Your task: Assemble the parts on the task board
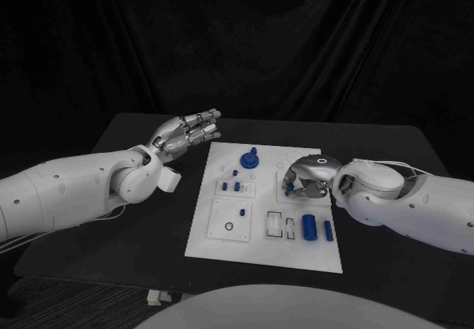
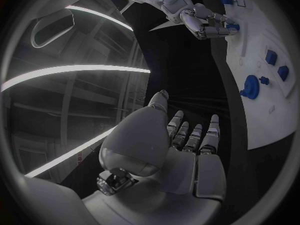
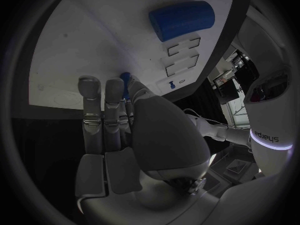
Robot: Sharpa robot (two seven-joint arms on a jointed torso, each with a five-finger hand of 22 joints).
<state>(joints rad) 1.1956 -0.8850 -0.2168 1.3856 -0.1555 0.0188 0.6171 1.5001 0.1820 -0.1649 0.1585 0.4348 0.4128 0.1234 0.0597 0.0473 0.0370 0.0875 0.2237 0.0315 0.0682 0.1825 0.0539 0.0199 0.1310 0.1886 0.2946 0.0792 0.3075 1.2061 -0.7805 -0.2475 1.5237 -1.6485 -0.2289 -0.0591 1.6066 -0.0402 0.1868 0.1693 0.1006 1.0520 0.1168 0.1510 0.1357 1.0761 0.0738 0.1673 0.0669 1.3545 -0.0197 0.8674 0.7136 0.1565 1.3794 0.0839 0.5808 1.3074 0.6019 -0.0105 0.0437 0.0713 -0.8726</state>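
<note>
The right hand is low over the middle of the task board, fingers curled downward, and in the right wrist view a small blue peg shows at its fingertips, seemingly pinched between thumb and fingers; the head view also shows a little blue under the hand, so it looks to be holding that part, though the grip itself is partly hidden. Just toward the robot from this hand lie two rectangular slots and, beside them, two blue cylinders lying on the board. Farther from the robot stand the blue gear on its post and a few small blue pegs. The likely step is seating the pinched peg in a hole under the hand. To do it well, keep the peg upright, line it up over the hole before descending, press straight down, and let go only once it stands by itself; a tilted entry could jam it. The left hand hovers off the board's far left corner, fingers apart and holding nothing, well clear of the work.
</note>
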